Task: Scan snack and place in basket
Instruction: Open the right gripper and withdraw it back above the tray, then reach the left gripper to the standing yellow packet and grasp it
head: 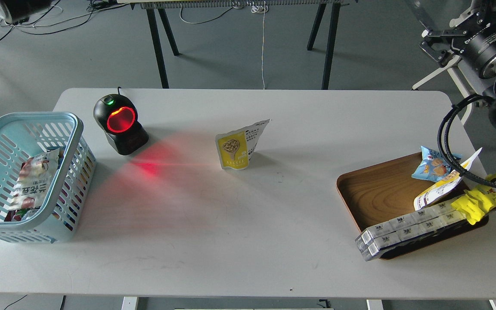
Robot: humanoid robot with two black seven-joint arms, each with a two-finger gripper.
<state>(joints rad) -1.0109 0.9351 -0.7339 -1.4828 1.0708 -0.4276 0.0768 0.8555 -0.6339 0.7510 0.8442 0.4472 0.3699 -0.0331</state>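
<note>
The snack, a pouch with a yellow lower front and a white printed top, stands upright on the white table, right of the scanner and apart from both arms. The light blue basket stands at the table's left edge and holds other packets. My right gripper is up at the top right, off the table's far right corner, empty, with its fingers apart. Only a blurred dark piece of my left arm shows at the top left; its gripper is out of view.
A black scanner with a red glowing window stands at the back left and throws red light on the table. A brown wooden tray at the right holds a blue packet, a yellow cartoon-face pack and boxed snacks. A black cable hangs over the tray.
</note>
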